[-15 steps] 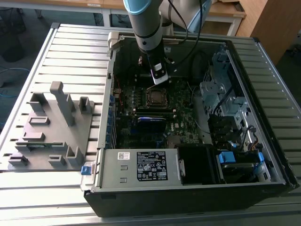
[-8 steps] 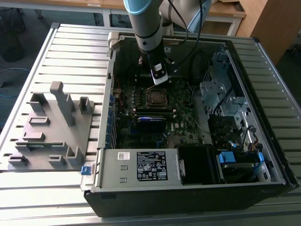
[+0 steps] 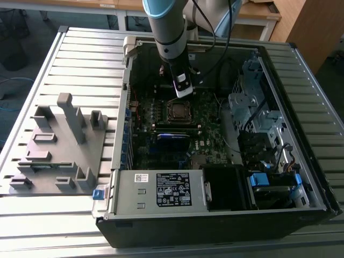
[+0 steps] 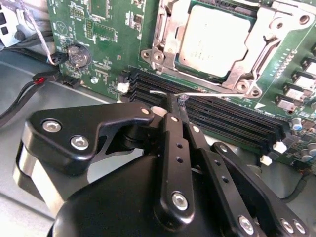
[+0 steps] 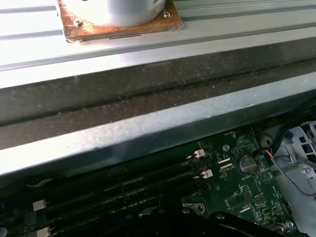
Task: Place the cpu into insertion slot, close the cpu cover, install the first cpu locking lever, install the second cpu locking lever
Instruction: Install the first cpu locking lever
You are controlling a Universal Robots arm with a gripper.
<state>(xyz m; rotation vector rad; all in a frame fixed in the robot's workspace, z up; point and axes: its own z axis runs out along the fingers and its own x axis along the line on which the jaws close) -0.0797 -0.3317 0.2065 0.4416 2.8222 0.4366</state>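
Note:
The cpu (image 4: pixel 215 39), a dull silver square, lies flat in the insertion slot (image 3: pixel 178 112) on the green board. The cpu cover (image 4: pixel 167 27), a silvery frame, is down around it. A thin wire locking lever (image 4: pixel 197 92) runs along the slot's edge above the black memory slots. In the second wrist view my gripper (image 4: pixel 173 101) has its black fingers (image 4: pixel 170 133) pressed together, the tips right at the lever's free end; whether they pinch it I cannot tell. In the exterior view the gripper (image 3: pixel 183 90) hangs just behind the slot, inside the open computer case.
Long black memory slots (image 4: pixel 222 118) lie between gripper and slot. A coin cell (image 4: pixel 78 55) and cables (image 4: pixel 29 94) sit beside them. The case wall (image 5: pixel 148 133) is close behind. A drive cage (image 3: pixel 252 107), a power supply (image 3: pixel 166 188) and a grey fixture (image 3: pixel 59 145) are nearby.

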